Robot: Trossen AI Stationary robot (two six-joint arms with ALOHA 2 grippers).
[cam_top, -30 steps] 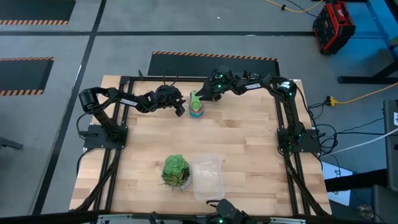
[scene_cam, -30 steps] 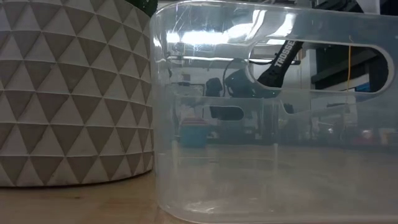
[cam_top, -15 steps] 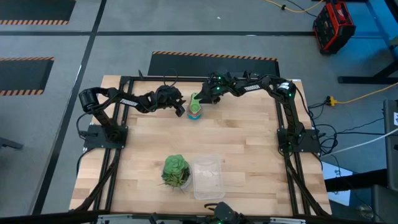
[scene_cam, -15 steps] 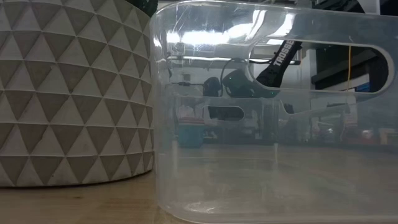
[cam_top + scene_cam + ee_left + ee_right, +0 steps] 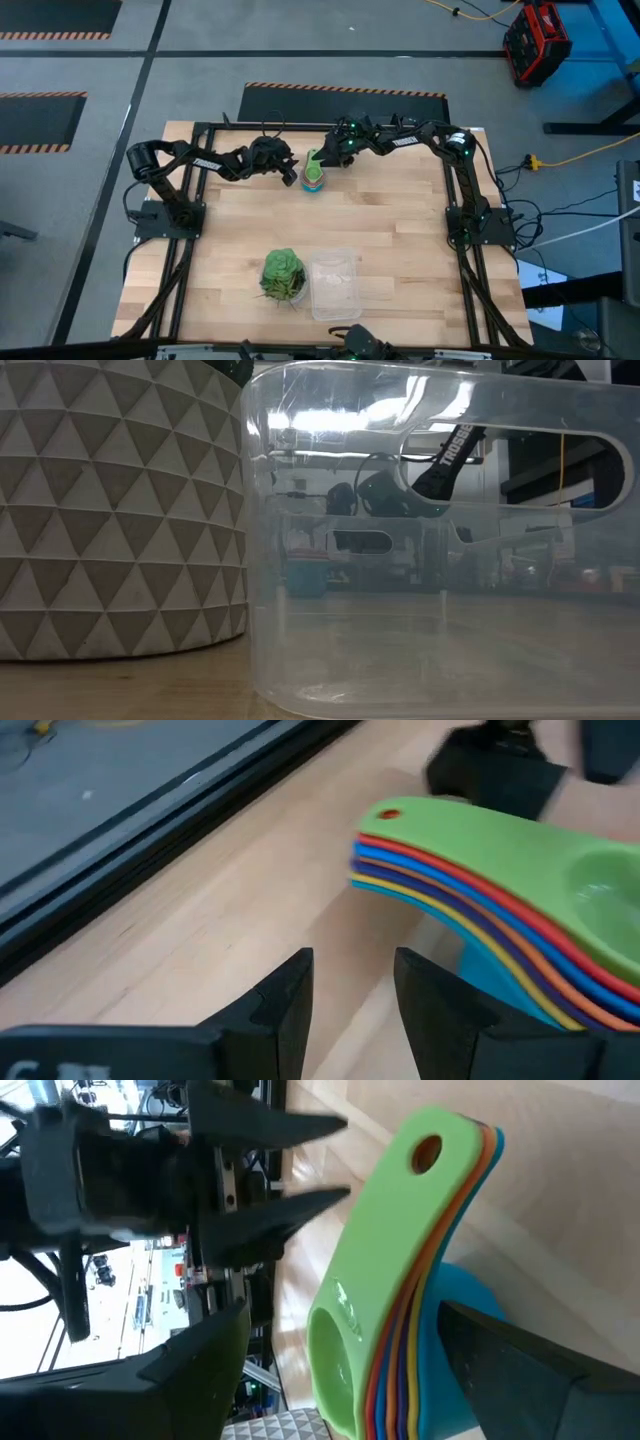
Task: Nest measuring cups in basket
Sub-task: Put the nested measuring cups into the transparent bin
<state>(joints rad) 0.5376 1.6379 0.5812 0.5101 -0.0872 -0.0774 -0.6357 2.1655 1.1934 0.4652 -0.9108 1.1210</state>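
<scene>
The measuring cups (image 5: 315,173) stand nested in one stack on the table's far middle, the green one on top and a light blue bowl (image 5: 470,1305) at the bottom. Their handles (image 5: 385,830) lie stacked together. My left gripper (image 5: 291,173) is open just left of the stack, with nothing between its fingers (image 5: 352,960). My right gripper (image 5: 328,158) is wide open at the stack's far right, one finger on either side of it (image 5: 345,1308); I cannot tell whether they touch it. The clear basket (image 5: 334,284) rests on the near middle of the table.
A green leafy ball (image 5: 283,272) in a white pot with a triangle pattern (image 5: 110,510) stands right beside the basket's left side. In the low view the basket's wall (image 5: 440,560) fills the foreground. Bare wood lies between the stack and the basket.
</scene>
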